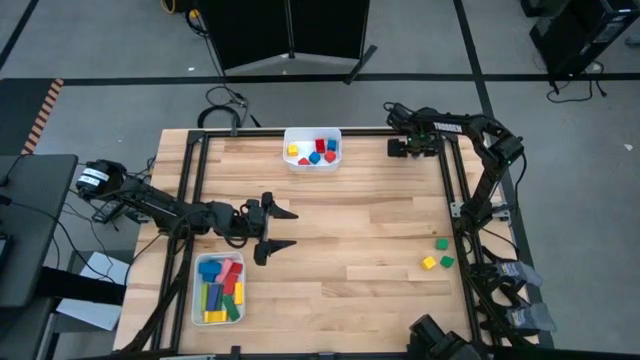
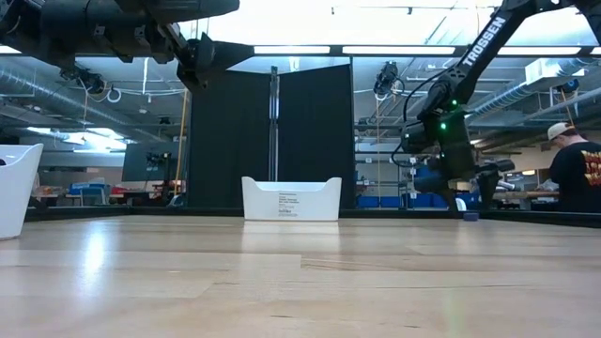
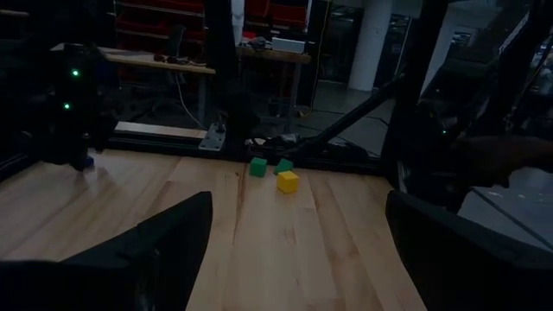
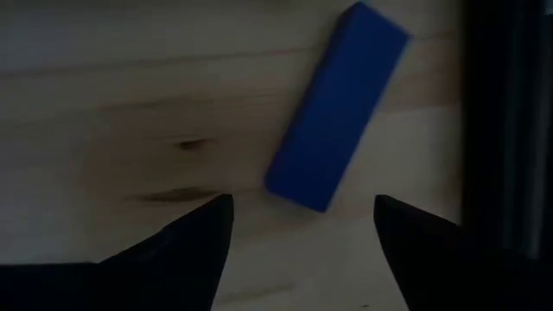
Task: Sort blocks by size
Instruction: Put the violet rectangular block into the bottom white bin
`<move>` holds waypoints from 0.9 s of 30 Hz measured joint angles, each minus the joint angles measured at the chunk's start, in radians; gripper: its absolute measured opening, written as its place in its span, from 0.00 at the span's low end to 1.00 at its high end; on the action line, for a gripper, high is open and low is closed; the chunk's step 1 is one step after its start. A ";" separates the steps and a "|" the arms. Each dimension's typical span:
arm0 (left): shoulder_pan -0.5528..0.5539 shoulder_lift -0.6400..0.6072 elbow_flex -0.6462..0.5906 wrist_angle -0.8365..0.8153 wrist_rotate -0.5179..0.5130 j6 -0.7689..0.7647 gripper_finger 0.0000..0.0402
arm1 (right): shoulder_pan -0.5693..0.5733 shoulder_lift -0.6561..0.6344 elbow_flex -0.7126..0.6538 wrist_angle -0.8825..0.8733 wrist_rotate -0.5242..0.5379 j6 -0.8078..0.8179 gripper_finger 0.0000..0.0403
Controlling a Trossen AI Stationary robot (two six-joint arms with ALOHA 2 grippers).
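My right gripper [image 4: 302,226] hangs open and empty directly over a blue bar [image 4: 337,118]; overhead, the arm hides that bar. My left gripper [image 1: 281,229], spread wide and holding nothing, faces two green cubes [image 3: 257,167] and a yellow cube [image 3: 288,181] well ahead.

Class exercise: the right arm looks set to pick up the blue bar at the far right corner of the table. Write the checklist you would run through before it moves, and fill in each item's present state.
1. Right gripper open: ok, fingers spread.
2. Blue bar in its view: ok, lying flat on the wood.
3. Fingers lined up across the bar: not ok, it lies slanted and beyond the tips.
4. Bar clear of other blocks: ok, none beside it.
5. Left gripper out of the way: ok, open over the table's middle left.
6. Room in the tray of long blocks: cannot tell.
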State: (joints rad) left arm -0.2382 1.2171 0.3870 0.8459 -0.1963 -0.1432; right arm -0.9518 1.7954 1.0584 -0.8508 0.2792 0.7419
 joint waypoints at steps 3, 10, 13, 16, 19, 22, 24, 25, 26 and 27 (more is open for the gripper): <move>0.000 0.000 0.000 0.000 0.000 0.000 0.88 | 0.001 -0.001 0.000 -0.002 0.034 0.042 0.73; 0.000 0.000 0.000 -0.002 0.000 0.008 0.88 | -0.030 0.002 -0.009 0.013 0.047 0.147 0.70; 0.000 0.000 0.000 -0.003 0.006 0.010 0.88 | -0.025 0.002 -0.021 0.049 0.053 0.184 0.66; 0.000 0.000 0.000 -0.003 0.018 0.011 0.88 | -0.024 0.003 -0.023 0.051 0.065 0.195 0.61; 0.000 0.000 0.000 -0.004 0.023 0.011 0.88 | -0.024 0.003 -0.023 0.054 0.068 0.202 0.55; 0.000 0.000 0.000 -0.004 0.023 0.011 0.88 | -0.024 0.003 -0.023 0.057 0.072 0.208 0.50; 0.000 0.000 0.000 -0.004 0.023 0.018 0.88 | -0.024 0.003 -0.023 0.059 0.073 0.210 0.46; 0.000 0.000 0.000 -0.004 0.023 0.025 0.88 | -0.024 0.003 -0.023 0.059 0.077 0.215 0.44; 0.000 0.000 0.000 -0.004 0.023 0.029 0.88 | -0.024 0.003 -0.023 0.061 0.081 0.218 0.42; 0.000 0.000 0.000 -0.005 0.023 0.030 0.88 | -0.024 0.003 -0.026 0.070 0.088 0.222 0.40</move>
State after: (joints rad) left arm -0.2382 1.2171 0.3870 0.8409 -0.1734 -0.1131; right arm -0.9760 1.7981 1.0326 -0.7813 0.3672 0.9641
